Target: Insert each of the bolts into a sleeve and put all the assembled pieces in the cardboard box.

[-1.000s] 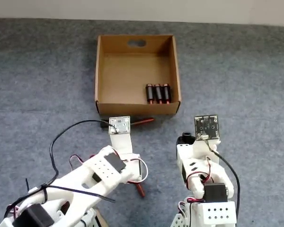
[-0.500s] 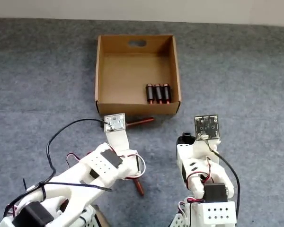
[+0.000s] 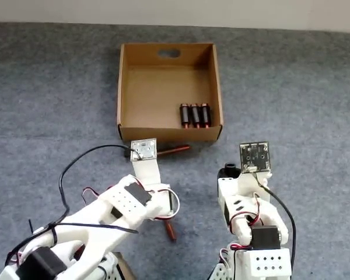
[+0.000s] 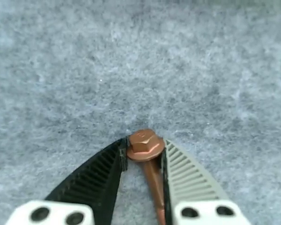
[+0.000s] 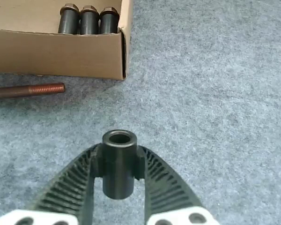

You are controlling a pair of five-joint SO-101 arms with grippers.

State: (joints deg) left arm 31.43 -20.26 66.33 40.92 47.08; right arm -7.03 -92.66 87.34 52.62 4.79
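My left gripper (image 4: 145, 143) is shut on a copper bolt (image 4: 152, 174), its hex head sitting between the black and grey fingertips above the carpet. In the high view that bolt (image 3: 170, 228) sticks out beside the left arm, near the front. My right gripper (image 5: 118, 152) is shut on a black sleeve (image 5: 117, 174) held with its bore facing outward; the sleeve (image 3: 228, 171) is in front of the box's right corner. The cardboard box (image 3: 123, 87) holds three assembled pieces (image 3: 195, 115) in its front right corner. A second copper bolt (image 3: 175, 150) lies loose just before the box's front wall.
Grey carpet covers the whole table. The box's front wall (image 5: 56, 54) stands close ahead of the right gripper, with the loose bolt (image 5: 30, 90) lying along its foot. The left arm's black cable (image 3: 76, 169) loops over the carpet to the left.
The left arm has shifted slightly left and toward the box, and its gripper has closed on the bolt. The right arm and its sleeve have not moved.
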